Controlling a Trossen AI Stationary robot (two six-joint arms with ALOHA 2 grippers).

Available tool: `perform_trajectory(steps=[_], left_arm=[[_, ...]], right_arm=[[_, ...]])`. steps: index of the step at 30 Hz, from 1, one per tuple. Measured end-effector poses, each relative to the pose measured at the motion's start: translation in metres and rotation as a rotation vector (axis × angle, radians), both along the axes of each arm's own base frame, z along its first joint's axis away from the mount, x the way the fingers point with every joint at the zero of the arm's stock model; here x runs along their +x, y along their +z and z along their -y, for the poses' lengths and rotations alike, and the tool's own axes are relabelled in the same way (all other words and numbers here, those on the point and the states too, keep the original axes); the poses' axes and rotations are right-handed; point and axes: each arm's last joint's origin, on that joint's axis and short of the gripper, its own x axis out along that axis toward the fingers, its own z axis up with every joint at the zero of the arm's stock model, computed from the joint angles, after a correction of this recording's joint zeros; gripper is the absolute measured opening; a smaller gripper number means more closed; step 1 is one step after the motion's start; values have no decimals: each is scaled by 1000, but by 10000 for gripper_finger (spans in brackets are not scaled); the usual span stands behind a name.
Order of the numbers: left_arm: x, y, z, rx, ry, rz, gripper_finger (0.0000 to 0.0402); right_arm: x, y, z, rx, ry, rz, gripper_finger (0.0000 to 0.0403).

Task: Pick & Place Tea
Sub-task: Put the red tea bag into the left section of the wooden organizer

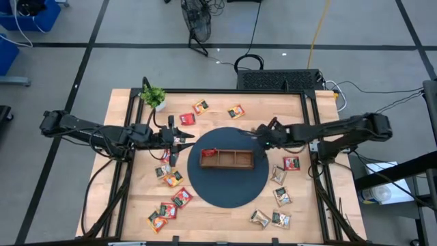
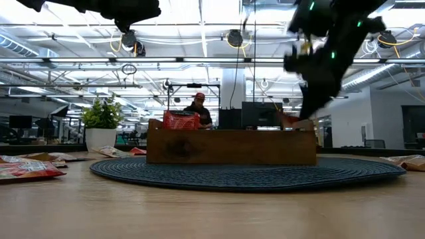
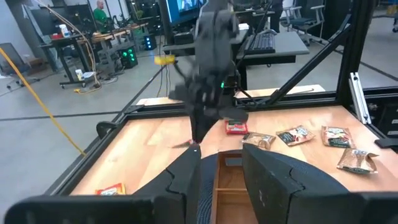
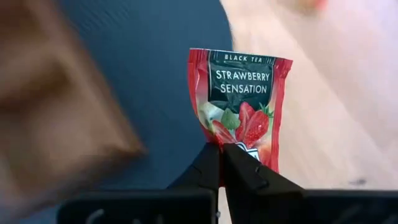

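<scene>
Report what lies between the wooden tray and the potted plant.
In the high view, one red sachet on bare table lies between the potted plant and the wooden tray.

Held sachet (image 4: pixel 239 102): red, printed "Black Tea Strawberry Sensation" with strawberries; upright, pinched at its lower edge, above the dark mat's edge.
Sachet in tray (image 1: pixel 209 152): red, standing on edge in the left compartment; top pokes above the wall in the low view (image 2: pixel 181 120).
Far group: one red (image 1: pixel 187 119), two orange (image 1: pixel 201 106) (image 1: pixel 236 111), flat on wood beyond the mat.
Left group (image 1: pixel 170 176): red, orange and beige-and-green sachets, scattered flat from beside the mat to the near left corner; some overlapping.
Right group (image 1: pixel 280 195): mostly beige-and-green, lying flat, spread toward the near right; one red (image 1: pixel 291 163) just beside the mat.
</scene>
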Motion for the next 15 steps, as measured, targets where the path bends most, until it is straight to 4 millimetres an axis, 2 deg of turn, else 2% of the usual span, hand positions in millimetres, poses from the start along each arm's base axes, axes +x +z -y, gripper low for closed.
perform_trajectory(steps=[3,8,11,15], left_arm=[[1,0,0,-24,3,1,122],[11,-6,1,-72,-2,9,123],[22,-11,4,-82,-27,21,122],[35,-19,7,-68,-60,49,122]], right_arm=[[11,24,-13,-4,160,269,1],[27,40,-30,50,474,628,1],[36,41,-34,80,605,749,1],[47,35,-34,93,663,794,0]])
